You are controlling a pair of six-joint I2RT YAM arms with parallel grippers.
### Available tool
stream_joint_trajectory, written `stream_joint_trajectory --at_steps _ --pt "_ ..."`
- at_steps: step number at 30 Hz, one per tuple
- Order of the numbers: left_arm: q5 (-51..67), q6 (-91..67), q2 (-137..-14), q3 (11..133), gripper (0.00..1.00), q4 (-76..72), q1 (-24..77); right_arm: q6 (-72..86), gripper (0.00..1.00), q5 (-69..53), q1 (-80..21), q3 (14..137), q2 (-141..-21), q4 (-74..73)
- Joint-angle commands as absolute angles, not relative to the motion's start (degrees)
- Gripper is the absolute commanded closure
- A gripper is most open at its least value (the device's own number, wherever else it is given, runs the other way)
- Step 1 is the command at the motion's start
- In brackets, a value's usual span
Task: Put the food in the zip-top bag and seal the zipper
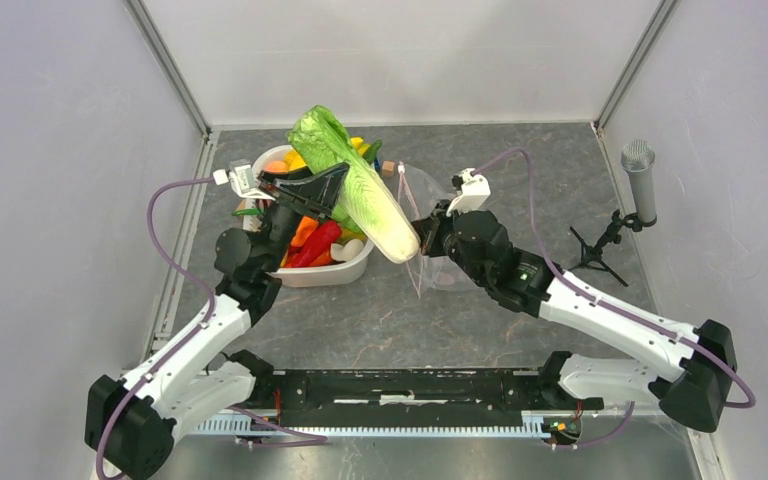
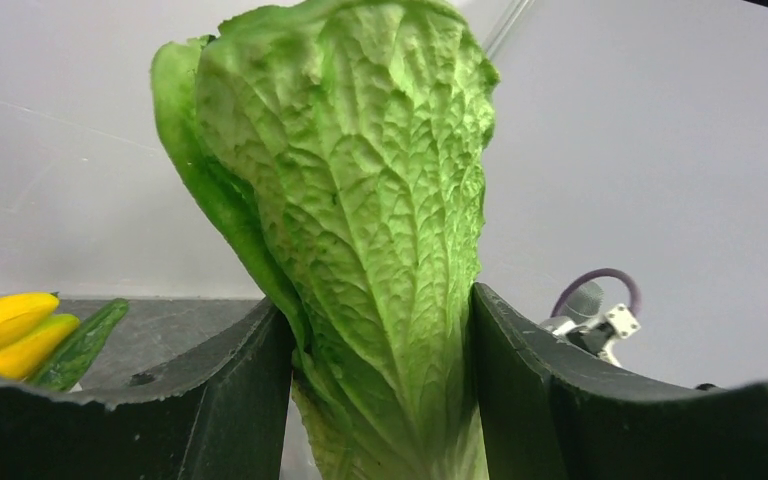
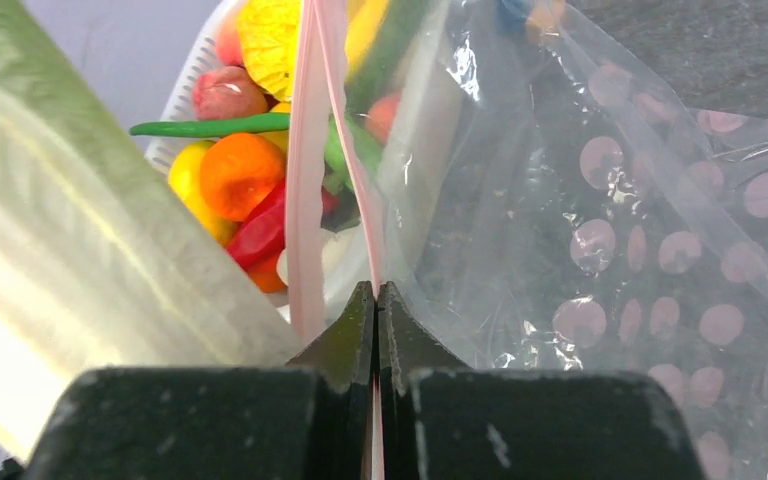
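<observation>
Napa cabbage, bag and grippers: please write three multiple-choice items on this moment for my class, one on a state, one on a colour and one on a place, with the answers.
1. The right gripper is:
A. open
B. shut on the zipper of the zip-top bag
C. shut on nothing

2. The zipper is:
A. blue
B. black
C. pink

3. The napa cabbage is:
A. clamped in the left gripper
B. clamped in the right gripper
C. inside the zip-top bag

Answers:
1 B, the right wrist view shows its jaws meeting on the strip.
2 C, the strip along the bag's mouth shows pale pink.
3 A, the left wrist view shows the jaws pressing both sides of its leaves, and the top view shows it outside the bag.
</observation>
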State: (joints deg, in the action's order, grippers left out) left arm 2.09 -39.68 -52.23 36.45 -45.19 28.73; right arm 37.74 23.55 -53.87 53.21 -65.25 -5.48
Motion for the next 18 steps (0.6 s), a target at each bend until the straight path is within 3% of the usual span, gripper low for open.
stream_joint_trajectory --at_steps 1,18 --pt "-1.16 -38.49 -53.99 36.47 0.83 -51.85 28.98 39.2 1.0 20.04 -54.02 54.74 -61.97 -2.41" --pt "-11.63 -31.58 -52.04 39.23 0.84 -40.61 31.52 39.96 1.0 16.06 -53.97 51.98 -60.43 -0.5"
